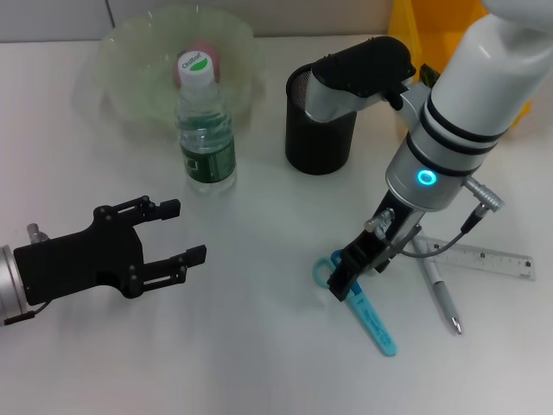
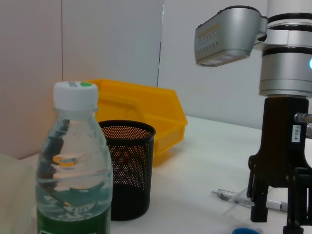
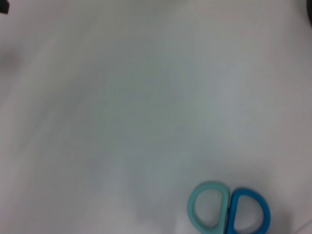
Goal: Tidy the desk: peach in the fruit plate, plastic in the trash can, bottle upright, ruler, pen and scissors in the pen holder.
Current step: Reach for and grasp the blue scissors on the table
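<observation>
Head view, nearest edge of the tabletop [image 1: 259, 363] first: the left gripper [image 1: 173, 232] hovers low over the near left part, its two black fingers [image 1: 160, 207] spread wide with nothing between them. Toward the near right, the right gripper [image 1: 350, 275] points straight down onto the blue scissors [image 1: 367, 313], which lie flat with their handle loops toward the left and the sheathed blades slanting toward the near edge. Its fingers sit at the handle end, but they have not closed on the scissors. Just beside the scissors, nearer the right edge, lies the pen [image 1: 439, 290], and the clear ruler [image 1: 484, 258] rests flat beyond it, the pen's far end crossing over it.

Right wrist view shows only the two scissor loops, pale teal and blue, on bare white surface.

Farther back, left of centre, the bottle [image 1: 206, 130] stands upright with its white cap on and a green label. Right of it, about mid-table, stands the black mesh pen holder [image 1: 320, 130], partly covered by the right arm's wrist camera. Toward the far left corner sits the translucent green fruit plate [image 1: 130, 78], with what seems to be the pink peach [image 1: 207, 54] inside, mostly hidden behind the bottle cap. At the far right edge is a yellow bin [image 1: 423, 35].
</observation>
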Controlling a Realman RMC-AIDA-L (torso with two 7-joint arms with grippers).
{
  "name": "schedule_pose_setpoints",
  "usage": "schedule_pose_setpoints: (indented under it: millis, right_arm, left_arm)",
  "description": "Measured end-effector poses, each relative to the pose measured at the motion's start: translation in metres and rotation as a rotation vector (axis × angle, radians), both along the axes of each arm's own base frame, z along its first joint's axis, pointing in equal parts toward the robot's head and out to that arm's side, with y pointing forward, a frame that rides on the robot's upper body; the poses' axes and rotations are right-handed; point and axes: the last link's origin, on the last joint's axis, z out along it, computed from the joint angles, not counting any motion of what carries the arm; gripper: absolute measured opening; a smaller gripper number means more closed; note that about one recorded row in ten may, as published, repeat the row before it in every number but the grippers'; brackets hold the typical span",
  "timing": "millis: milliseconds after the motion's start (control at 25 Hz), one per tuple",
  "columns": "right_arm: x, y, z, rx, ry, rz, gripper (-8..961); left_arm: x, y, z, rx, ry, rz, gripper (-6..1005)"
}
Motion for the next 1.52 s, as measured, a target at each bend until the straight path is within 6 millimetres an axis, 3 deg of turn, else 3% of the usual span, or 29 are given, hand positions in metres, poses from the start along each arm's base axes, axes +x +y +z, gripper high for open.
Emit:
schedule_pose_setpoints:
  millis: [1520]
  right_arm:
    - [0.0023,-0.007,-0.0052,-0.033,-0.017,0.01,707]
  left_arm:
    - [-0.0022,0.001,-0.0009,0.004,0.011,0.011,756]
